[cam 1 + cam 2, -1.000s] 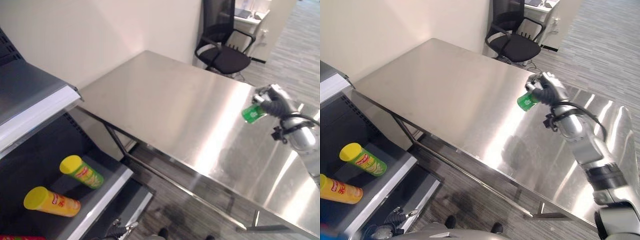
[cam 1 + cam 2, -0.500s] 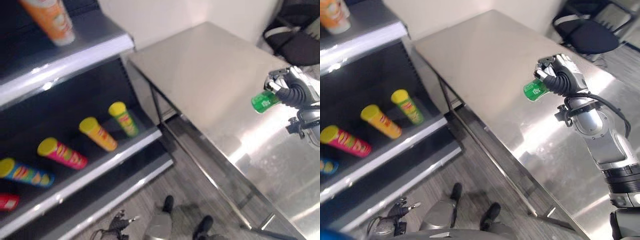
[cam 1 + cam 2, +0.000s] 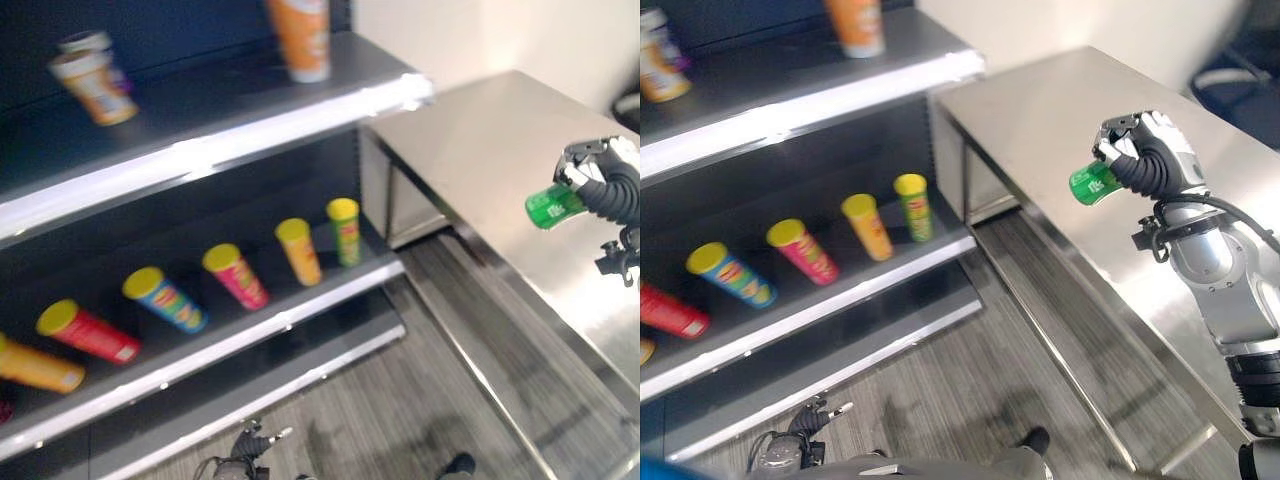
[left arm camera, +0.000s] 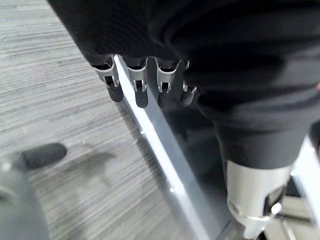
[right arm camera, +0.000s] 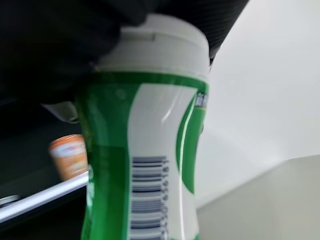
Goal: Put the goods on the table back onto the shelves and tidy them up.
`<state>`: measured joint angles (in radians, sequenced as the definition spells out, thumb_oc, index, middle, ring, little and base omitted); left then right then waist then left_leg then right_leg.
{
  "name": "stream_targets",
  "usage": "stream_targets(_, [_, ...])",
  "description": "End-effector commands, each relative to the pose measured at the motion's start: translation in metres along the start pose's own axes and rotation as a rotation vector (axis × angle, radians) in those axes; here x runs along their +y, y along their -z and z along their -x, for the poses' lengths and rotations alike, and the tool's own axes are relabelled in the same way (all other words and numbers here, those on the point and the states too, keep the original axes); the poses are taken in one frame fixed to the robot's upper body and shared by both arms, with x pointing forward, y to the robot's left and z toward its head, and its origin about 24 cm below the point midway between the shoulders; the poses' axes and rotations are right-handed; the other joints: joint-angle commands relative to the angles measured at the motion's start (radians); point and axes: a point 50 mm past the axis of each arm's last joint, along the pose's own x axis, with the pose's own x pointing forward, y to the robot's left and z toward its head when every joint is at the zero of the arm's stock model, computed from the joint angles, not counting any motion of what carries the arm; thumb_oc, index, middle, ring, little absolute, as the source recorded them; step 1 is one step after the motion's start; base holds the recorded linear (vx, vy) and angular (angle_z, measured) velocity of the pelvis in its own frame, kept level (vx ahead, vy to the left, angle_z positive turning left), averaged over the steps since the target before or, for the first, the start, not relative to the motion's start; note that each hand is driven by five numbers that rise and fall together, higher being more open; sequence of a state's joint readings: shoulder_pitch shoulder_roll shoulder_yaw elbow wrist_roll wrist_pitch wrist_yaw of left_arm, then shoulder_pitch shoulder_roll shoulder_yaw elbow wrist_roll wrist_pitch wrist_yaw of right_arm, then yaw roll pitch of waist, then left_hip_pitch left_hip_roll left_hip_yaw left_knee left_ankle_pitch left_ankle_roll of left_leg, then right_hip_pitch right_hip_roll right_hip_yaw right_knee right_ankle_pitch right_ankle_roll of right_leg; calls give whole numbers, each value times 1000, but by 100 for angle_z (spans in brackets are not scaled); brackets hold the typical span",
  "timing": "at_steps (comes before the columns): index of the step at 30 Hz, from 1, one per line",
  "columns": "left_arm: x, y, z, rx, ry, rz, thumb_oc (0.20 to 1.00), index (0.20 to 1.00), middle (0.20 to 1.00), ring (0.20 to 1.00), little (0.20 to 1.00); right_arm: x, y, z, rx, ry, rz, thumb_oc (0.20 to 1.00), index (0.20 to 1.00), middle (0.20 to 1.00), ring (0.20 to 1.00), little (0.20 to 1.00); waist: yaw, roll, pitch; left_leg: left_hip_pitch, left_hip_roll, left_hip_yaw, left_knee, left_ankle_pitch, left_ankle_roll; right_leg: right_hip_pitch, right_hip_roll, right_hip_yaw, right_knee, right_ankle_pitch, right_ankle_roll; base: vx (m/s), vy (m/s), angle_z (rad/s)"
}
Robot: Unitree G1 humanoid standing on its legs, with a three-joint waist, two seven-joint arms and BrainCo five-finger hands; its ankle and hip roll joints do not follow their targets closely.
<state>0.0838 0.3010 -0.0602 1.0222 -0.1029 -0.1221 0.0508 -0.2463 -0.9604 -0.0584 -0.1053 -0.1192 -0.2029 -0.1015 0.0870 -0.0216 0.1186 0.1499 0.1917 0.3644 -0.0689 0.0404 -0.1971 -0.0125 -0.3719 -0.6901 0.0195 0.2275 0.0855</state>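
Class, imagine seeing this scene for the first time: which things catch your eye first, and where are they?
The right hand grips a green bottle above the steel table. Beside the table, yellow-lidded snack tubes lie in a row on the lower shelf.

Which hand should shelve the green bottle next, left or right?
Right. The right hand is already curled round the green bottle, holding it above the steel table beside the shelves. The left hand hangs low near the floor with relaxed fingers, holding nothing.
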Motion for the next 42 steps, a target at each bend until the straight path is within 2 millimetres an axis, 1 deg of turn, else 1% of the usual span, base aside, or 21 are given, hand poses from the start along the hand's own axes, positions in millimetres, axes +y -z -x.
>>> stream_targets(1, [-4,1,0,4,21,-42,1000,1000,1000,1000,1000,-27,-8,-9,-43,136,81,200,200,200,200,200,-7,7,-31,-34,16,-38,-8,-75,61,-29,52,10,-34,-101,127,-73,222,14])
stream_targets(3, [3,3,0,18,1,-47,1000,1000,1000,1000,1000,-32,-8,-11,-39,176,91,200,200,200,200,200,5,-6,-23,-57,-47,-59,-9,-102,93,-34,8,19,-35,-67,148,-90,260,10])
stream_targets(6, [9,2,-1,25,-12,-63,1000,1000,1000,1000,1000,-35,-6,-9,-25,197,94,200,200,200,200,200,-2,-17,-11,-70,-79,-78,-9,-112,114,-44,-16,52,-20,-70,153,-63,222,13])
stream_targets(7, [13,-3,-3,15,-16,-84,1000,1000,1000,1000,1000,-39,-3,-4,-4,210,110,200,200,200,200,200,-42,-16,2,-74,-96,-114,-14,-116,124,-74,13,191,0,-100,143,-55,249,29])
stream_targets(8, [14,-5,-4,9,-14,-90,1000,1000,1000,1000,1000,-42,0,1,17,215,127,200,200,200,200,200,-65,-18,7,-81,-112,-129,-16,-101,134,-100,42,284,10,-113,124,-4,246,77])
stream_targets(9, [15,-7,-4,4,-11,-97,1000,1000,1000,1000,1000,-46,3,5,32,218,140,200,200,200,200,200,-86,-18,6,-81,-124,-157,-18,-102,141,-109,81,380,9,-133,121,44,168,165])
stream_targets(11, [15,-12,-6,-10,4,-128,1000,1000,1000,1000,1000,-55,7,15,61,242,158,200,200,200,200,200,-123,-24,3,-82,-151,-214,-18,-102,155,-112,157,543,11,-167,108,113,128,157])
stream_targets(12, [15,-15,-7,-19,9,-140,1000,1000,1000,1000,1000,-59,8,19,66,250,160,200,200,200,200,200,-138,-27,3,-83,-161,-239,-17,-101,160,-114,187,601,13,-173,103,57,56,30])
stream_targets(13, [14,-16,-7,-20,10,-141,1000,1000,1000,1000,1000,-60,8,19,66,252,161,200,200,200,200,200,-137,-28,3,-86,-162,-238,-18,-97,161,-117,185,601,12,-169,103,81,54,51])
stream_targets(14, [14,-20,-8,-32,17,-149,1000,1000,1000,1000,1000,-64,6,21,56,263,156,200,200,200,200,200,-155,-32,4,-85,-177,-272,-16,-93,167,-130,232,677,8,-164,100,74,39,53])
stream_targets(15, [13,-23,-9,-41,20,-152,1000,1000,1000,1000,1000,-66,5,21,49,266,155,200,200,200,200,200,-161,-34,8,-85,-184,-287,-15,-89,169,-138,251,700,8,-160,98,86,41,50])
stream_targets(16, [13,-23,-9,-41,20,-152,1000,1000,1000,1000,1000,-66,5,21,49,266,155,200,200,200,200,200,-161,-34,8,-85,-184,-287,-15,-89,169,-138,251,700,8,-160,98,44,8,19])
stream_targets(19, [8,-34,-11,-78,41,-154,1000,1000,1000,1000,1000,-68,-1,18,13,250,158,200,200,200,200,200,-172,-45,18,-86,-206,-347,-3,-93,170,-127,285,758,-20,-164,95,61,-25,27])
stream_targets(23, [0,-32,-11,-72,54,-136,1000,1000,1000,1000,1000,-71,-9,12,-26,243,163,200,200,200,200,200,-168,-47,9,-89,-194,-369,-3,-89,155,-102,285,741,-30,-166,83,59,-87,50])
stream_targets(28, [-3,-20,-8,-30,66,-134,1000,1000,1000,1000,1000,-72,-20,6,-82,213,153,200,200,200,200,200,-148,-52,-19,-75,-152,-393,6,-95,124,-53,288,674,-43,-193,63,146,-163,22])
stream_targets(34, [-5,-10,-6,7,63,-116,1000,1000,1000,1000,1000,-66,-36,-7,-172,146,132,200,200,200,200,200,-127,-66,-31,-64,-89,-431,26,-98,80,12,313,582,-53,-230,32,119,-245,47])
stream_targets(37, [-6,-1,-3,38,61,-86,1000,1000,1000,1000,1000,-64,-46,-18,-220,116,132,200,200,200,200,200,-102,-74,-27,-76,-65,-443,91,-110,59,45,332,554,-61,-250,11,87,-203,46])
stream_targets(38, [-7,-1,-3,39,60,-82,1000,1000,1000,1000,1000,-64,-46,-19,-223,115,131,200,200,200,200,200,-106,-73,-26,-79,-65,-445,98,-114,59,46,333,553,-61,-251,10,41,-134,23])
stream_targets(40, [-7,7,0,63,55,-32,1000,1000,1000,1000,1000,-63,-54,-27,-264,105,117,200,200,200,200,200,-78,-80,-5,-123,-69,-453,222,-121,44,75,337,543,-68,-266,-10,38,-158,24])
stream_targets(41, [-7,8,0,63,55,-29,1000,1000,1000,1000,1000,-62,-55,-28,-267,104,116,200,200,200,200,200,-82,-78,-4,-127,-69,-455,232,-125,44,77,337,541,-69,-266,-10,4,-194,25])
stream_targets(42, [-6,7,0,64,43,6,1000,1000,1000,1000,1000,-64,-61,-36,-292,101,121,200,200,200,200,200,-62,-83,30,-186,-79,-480,354,-73,31,97,338,528,-73,-263,-22,-15,-170,43])
